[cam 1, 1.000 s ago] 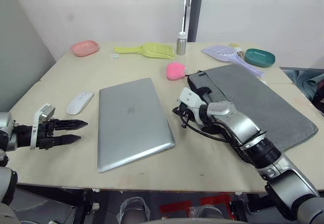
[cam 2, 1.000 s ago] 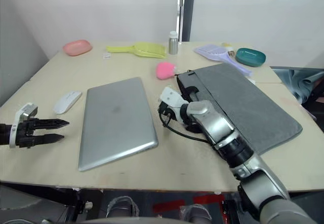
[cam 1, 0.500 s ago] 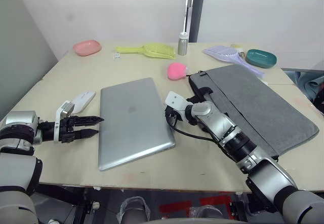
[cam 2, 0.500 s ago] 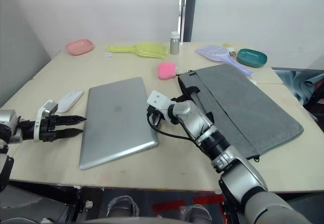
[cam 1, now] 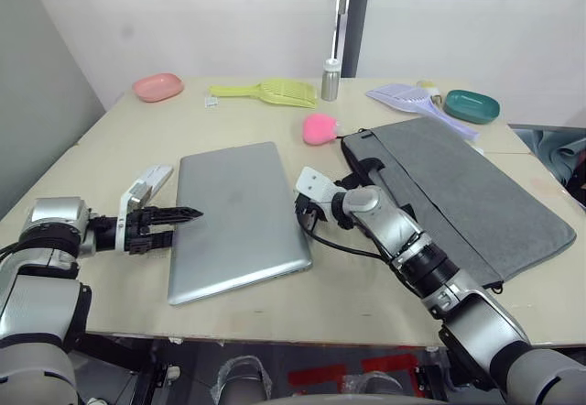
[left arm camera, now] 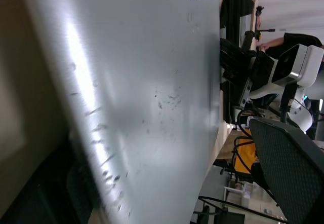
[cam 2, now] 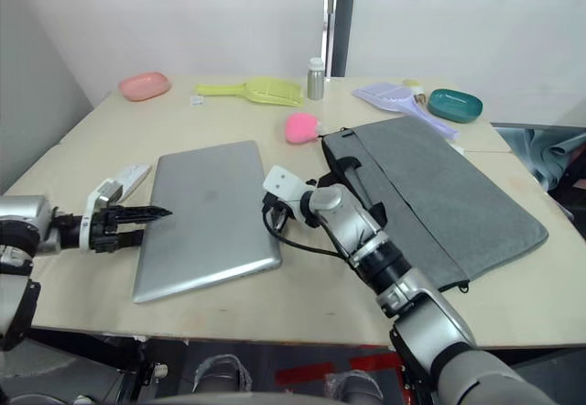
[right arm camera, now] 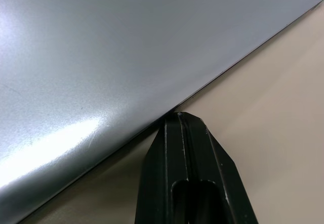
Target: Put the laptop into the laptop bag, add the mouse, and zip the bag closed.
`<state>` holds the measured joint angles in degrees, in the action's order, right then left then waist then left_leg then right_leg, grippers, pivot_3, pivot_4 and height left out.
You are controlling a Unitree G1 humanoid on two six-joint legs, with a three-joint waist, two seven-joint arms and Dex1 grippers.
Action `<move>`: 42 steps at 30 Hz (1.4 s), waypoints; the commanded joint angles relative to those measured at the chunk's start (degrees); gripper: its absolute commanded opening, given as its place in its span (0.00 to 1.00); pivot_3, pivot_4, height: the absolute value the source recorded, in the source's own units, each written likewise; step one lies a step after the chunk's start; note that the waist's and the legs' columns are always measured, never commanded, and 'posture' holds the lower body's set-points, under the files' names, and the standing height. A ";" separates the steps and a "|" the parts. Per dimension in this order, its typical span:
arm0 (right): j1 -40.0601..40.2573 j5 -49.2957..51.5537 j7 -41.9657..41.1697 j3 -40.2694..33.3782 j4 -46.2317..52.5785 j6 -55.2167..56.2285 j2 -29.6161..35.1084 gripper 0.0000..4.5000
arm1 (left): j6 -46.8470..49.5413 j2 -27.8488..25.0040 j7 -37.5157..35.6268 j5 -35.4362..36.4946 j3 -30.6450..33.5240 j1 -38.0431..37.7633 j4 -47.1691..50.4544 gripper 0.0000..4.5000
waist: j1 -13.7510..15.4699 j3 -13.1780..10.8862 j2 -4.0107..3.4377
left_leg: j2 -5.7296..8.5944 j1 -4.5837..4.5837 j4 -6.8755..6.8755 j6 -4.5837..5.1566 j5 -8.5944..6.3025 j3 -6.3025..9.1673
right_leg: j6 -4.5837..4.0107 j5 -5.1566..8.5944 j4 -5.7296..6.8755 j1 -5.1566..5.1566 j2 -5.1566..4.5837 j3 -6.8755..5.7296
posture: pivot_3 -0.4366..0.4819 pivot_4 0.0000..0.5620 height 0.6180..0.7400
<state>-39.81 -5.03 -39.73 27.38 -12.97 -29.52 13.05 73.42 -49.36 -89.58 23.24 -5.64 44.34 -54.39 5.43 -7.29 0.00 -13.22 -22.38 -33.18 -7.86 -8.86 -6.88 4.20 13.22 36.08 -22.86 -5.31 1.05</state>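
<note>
Left claw (cam 1: 188, 213) has pushed in from the table edge since a second ago; its fingers now overlap the near-left edge of the thin silver metal laptop (cam 1: 240, 218), spread wide. Right claw (right arm camera: 188, 133) is pressed together, tip against the laptop's right edge, seen in the right wrist view. Laptop lies flat on the beige table (cam 1: 366, 281), long axis near-to-far, turned slightly. Small white oval mouse (cam 1: 154, 180) sits just left of it. Grey fabric laptop bag (cam 1: 467, 190) lies to the right.

Matte silver metal laptop (cam 1: 240, 217); grey fabric laptop bag (cam 1: 467, 190).
</note>
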 commanded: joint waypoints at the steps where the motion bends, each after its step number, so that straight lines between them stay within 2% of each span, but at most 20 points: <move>1: 0.99 0.56 -1.92 0.59 3.57 0.32 -0.80 0.01 | 2.46 0.57 -1.47 2.55 0.22 -0.86 4.48 1.00 | -0.13 0.00 0.00 | 0.00 0.00 0.03 0.00 0.00 0.01 | 0.00 0.00 -0.02 0.00 0.00 -0.01 | 0.48 0.27 1.00; 13: 3.17 -0.11 -2.19 -0.04 5.61 -0.04 0.85 0.01 | 0.20 -0.63 2.86 3.30 4.28 -2.85 6.27 1.00 | -0.24 -0.01 0.01 | -0.04 0.00 0.14 -0.05 0.01 0.08 | -0.03 0.02 -0.05 -0.01 0.03 -0.13 | 0.48 0.27 1.00; 17: 3.38 -0.21 -2.05 -0.08 5.84 -0.21 0.79 0.00 | 1.57 -0.60 4.63 4.20 5.83 -3.32 7.53 0.74 | -0.29 -0.01 0.00 | -0.05 -0.01 0.13 -0.06 0.02 0.08 | -0.03 0.02 -0.05 -0.01 0.03 -0.12 | 0.48 0.27 1.00; 23: 4.30 -0.26 -2.13 -0.25 6.46 -0.25 1.44 0.00 | 5.35 -1.15 6.70 6.83 7.89 -5.34 11.68 0.26 | -0.24 -0.01 0.02 | -0.05 -0.05 0.15 -0.07 0.01 0.09 | -0.01 0.01 -0.11 -0.01 0.04 -0.16 | 0.48 0.27 1.00; 26: 4.95 -0.24 -2.14 -0.51 6.76 -0.23 1.89 0.00 | 8.89 -1.64 8.33 9.28 9.45 -6.46 15.04 0.07 | -0.15 -0.01 0.02 | -0.04 0.00 0.14 -0.07 0.01 0.10 | -0.07 0.04 -0.09 0.03 0.03 -0.16 | 0.48 0.27 1.00; 33: 6.94 1.66 -1.09 -4.72 9.88 -1.98 2.93 0.00 | 18.71 -2.20 13.80 17.06 14.85 -10.61 27.75 0.06 | -0.08 -0.01 0.02 | -0.05 -0.13 0.19 -0.08 0.01 0.14 | -0.03 0.02 -0.25 0.01 0.03 -0.25 | 0.48 0.27 1.00; 37: 9.36 5.60 -1.76 -10.22 14.51 -0.40 4.52 0.00 | 19.08 -3.56 17.43 25.68 16.28 -13.57 34.31 0.06 | 0.10 -0.06 -0.01 | -0.04 -0.58 0.17 -0.07 0.01 0.46 | 0.35 -0.20 -0.41 -0.10 0.02 -0.62 | 0.48 0.27 1.00; 41: 12.34 11.39 -0.81 -18.57 22.35 -2.74 6.04 0.00 | 19.08 -4.56 23.42 38.07 17.69 -16.01 38.92 0.06 | 0.04 -0.23 -0.03 | -0.07 -0.80 0.12 -0.15 0.05 0.83 | 0.35 -0.20 -0.35 -0.14 0.04 -0.96 | 0.48 0.27 1.00; 42: 13.44 13.00 -1.54 -20.98 25.81 -4.45 7.91 0.06 | 19.08 -3.80 25.91 40.74 18.87 -16.99 40.45 0.06 | 0.06 -0.24 -0.04 | -0.07 -0.82 0.12 -0.16 0.06 0.85 | 0.34 -0.19 -0.34 -0.15 0.05 -0.98 | 0.48 0.27 1.00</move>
<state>-26.69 4.97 -40.72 10.49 6.61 -32.59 19.50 92.24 -52.79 -64.48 55.79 8.31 26.84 -17.97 5.50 -7.53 -0.04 -13.29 -23.22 -33.06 -8.02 -8.80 -6.00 4.54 13.03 35.75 -23.01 -5.26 0.06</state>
